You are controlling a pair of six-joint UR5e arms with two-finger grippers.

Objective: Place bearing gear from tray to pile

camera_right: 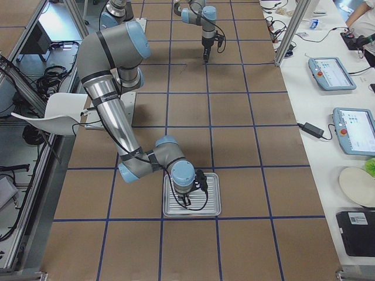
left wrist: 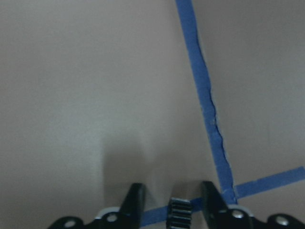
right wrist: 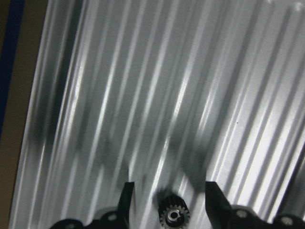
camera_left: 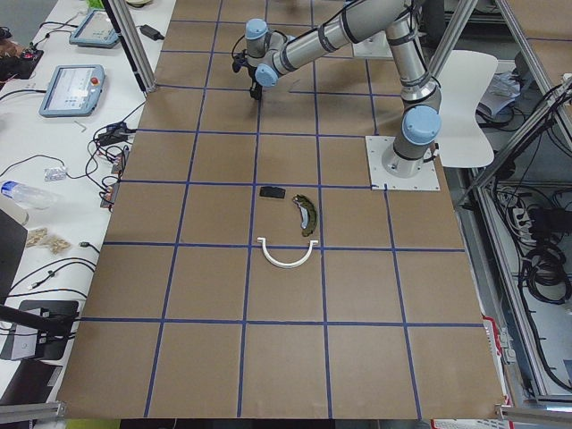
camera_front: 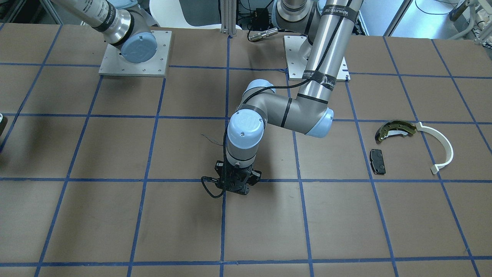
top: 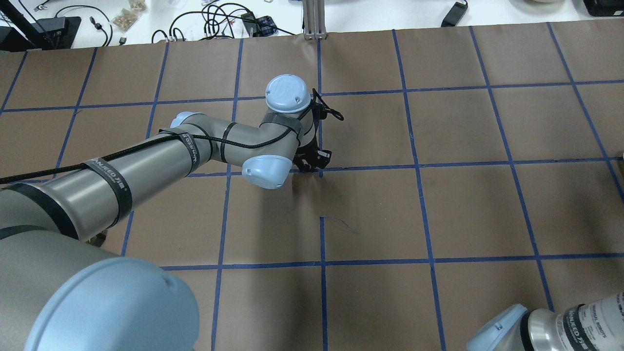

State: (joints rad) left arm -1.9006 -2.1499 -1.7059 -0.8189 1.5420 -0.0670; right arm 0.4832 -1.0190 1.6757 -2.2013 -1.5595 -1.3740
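Reading the labels first, I can pick out WANJEED in white on the black straps (top: pixel 108 171) that bind the cable to the left arm, and part of ROBOTS on the right arm's sleeve (top: pixel 587 317); nothing else is legible to me. The left gripper (left wrist: pixel 172 191) points straight down, close over the table (camera_front: pixel 115 215). Its jaws are moderately wide, with a small black bearing gear (left wrist: pixel 180 213) between them and a gap on each side, so it is not pinched. I cannot tell whether the gear rests on the paper. A crossing of blue tape (left wrist: pixel 200 86) lies just beside one fingertip. The pile (camera_left: pixel 307 213) is well off to that gripper's side, toward the robot's left: an olive-gold brake shoe (camera_front: pixel 396 130), a white arc (camera_front: pixel 442 148) just beside it, and a black pad (camera_front: pixel 378 161) near both. The right gripper (right wrist: pixel 169 191) hangs low in the ribbed metal tray (right wrist: pixel 119 95), jaws apart, with a second gear (right wrist: pixel 174 215) lying flat between them, clear of both fingers. The table is covered in brown paper, gridded into squares by the tape, with grey base plates (camera_front: pixel 134 54) under the arms. Beyond it I see a white bench with teach pendants (camera_right: pixel 331 73) and loose cables (top: pixel 214 22), a white chair (camera_right: pixel 50 111) and aluminium frame posts (top: pixel 314 19).
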